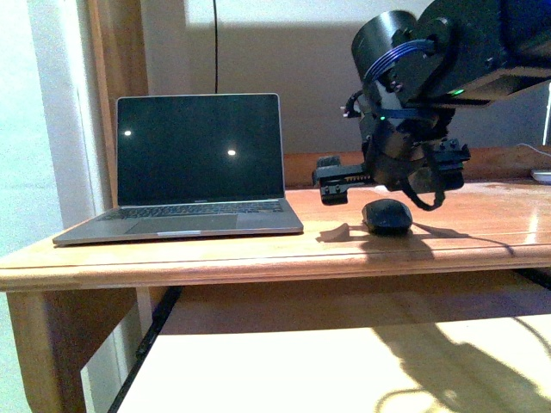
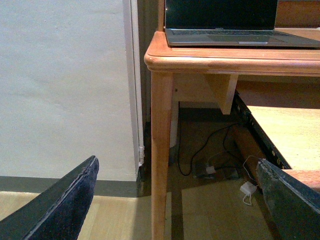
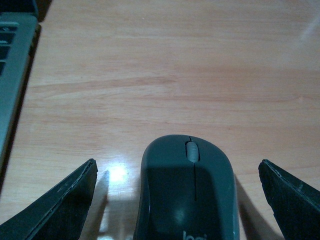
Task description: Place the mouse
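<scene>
The grey mouse (image 1: 386,216) lies flat on the wooden desk (image 1: 258,254), to the right of the laptop (image 1: 194,168). My right gripper (image 1: 392,185) hangs just above it, open. In the right wrist view the mouse (image 3: 187,192) rests between the two spread fingers (image 3: 65,205) without touching either. My left gripper (image 2: 175,200) is open and empty, low beside the desk's leg (image 2: 161,150), and does not show in the front view.
The laptop's edge shows in the right wrist view (image 3: 12,60). A pull-out shelf (image 1: 344,361) sits under the desktop. A white gadget (image 1: 542,175) lies at the far right. Cables and a white adapter (image 2: 247,189) lie on the floor under the desk.
</scene>
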Motion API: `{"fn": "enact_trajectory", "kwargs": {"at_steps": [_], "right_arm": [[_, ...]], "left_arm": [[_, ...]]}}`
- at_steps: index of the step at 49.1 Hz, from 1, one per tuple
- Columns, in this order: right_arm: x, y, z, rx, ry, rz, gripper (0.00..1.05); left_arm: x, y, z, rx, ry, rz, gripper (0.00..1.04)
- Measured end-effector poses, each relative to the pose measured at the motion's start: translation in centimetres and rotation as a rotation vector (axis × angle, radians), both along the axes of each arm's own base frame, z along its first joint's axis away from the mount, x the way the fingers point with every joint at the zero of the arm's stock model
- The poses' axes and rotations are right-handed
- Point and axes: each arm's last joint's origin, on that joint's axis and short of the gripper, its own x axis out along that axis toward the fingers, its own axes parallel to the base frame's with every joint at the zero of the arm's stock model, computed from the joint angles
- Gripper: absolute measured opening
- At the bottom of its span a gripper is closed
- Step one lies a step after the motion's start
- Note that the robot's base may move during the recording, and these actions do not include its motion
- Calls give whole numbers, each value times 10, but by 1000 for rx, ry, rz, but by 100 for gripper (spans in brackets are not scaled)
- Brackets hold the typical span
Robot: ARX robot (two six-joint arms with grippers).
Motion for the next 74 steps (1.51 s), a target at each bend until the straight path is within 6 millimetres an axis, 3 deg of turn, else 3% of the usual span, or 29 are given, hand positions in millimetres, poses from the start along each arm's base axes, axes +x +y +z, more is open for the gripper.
{"fn": "enact_trajectory", "kwargs": {"at_steps": [5,10,14,18,23,30,41,49,57,74], "right_arm": [[-23,-19,18,39,-73,17,97],[-77,-60,46,64,-195,32,97],[-121,-90,45,75,-253,76,97],[-166,-120,16,57,-236,143,97],[-218,-152,-44,33,-117,229,97],[-260,-175,-89,20,-28,268,97],[-296,-195,-123,24,41,292,97],[-312,-193,-140,11,85,332,97],[-309,-182,-146,-17,91,355,97],[-273,-134,-155,-27,94,395,97]], "left_arm": [[0,0,0,0,0,0,97],[0,0,0,0,0,0,97],[0,0,0,0,0,0,97],[0,0,0,0,0,0,97],[0,0,0,0,0,0,97],[0,0,0,0,0,0,97],[0,0,0,0,0,0,97],[0,0,0,0,0,0,97],[0,0,0,0,0,0,97],[0,0,0,0,0,0,97]]}}
